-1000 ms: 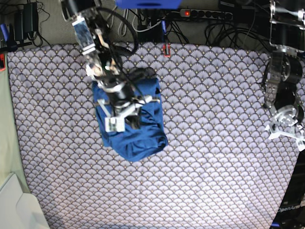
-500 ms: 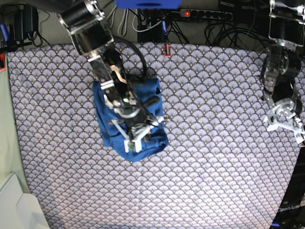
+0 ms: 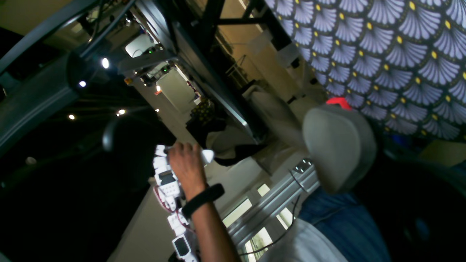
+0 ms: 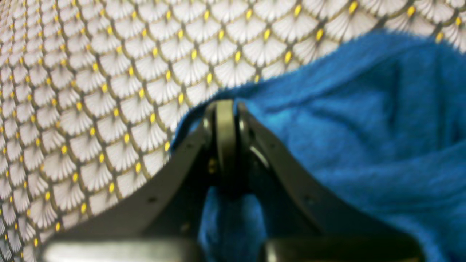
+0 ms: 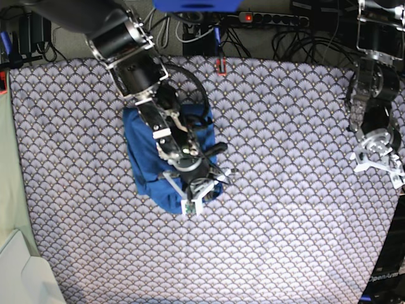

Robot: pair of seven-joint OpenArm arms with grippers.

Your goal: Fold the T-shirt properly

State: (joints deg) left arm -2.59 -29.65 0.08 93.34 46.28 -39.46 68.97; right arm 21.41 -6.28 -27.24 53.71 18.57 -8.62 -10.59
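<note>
The blue T-shirt (image 5: 144, 158) lies folded into a compact bundle on the scallop-patterned tablecloth (image 5: 285, 221), left of the middle. My right arm reaches across it, and my right gripper (image 5: 192, 204) is at the bundle's near-right edge. In the right wrist view, that right gripper (image 4: 225, 109) has its jaws pressed together, tips at the T-shirt (image 4: 364, 127) border where it meets the tablecloth (image 4: 91, 72). I cannot tell if cloth is pinched. My left gripper (image 5: 378, 166) hangs open and empty by the table's right edge, far from the shirt.
A power strip (image 5: 272, 19) and cables run behind the table's far edge. A small red clip (image 5: 221, 66) sits at that edge. A white object (image 5: 22, 275) is at the near-left corner. The left wrist view shows a person's hand (image 3: 185, 163) beyond the table.
My shut right gripper has slid from the middle of the T-shirt down to its near-right edge. The bundle's near end looks unchanged. The left arm has barely shifted.
</note>
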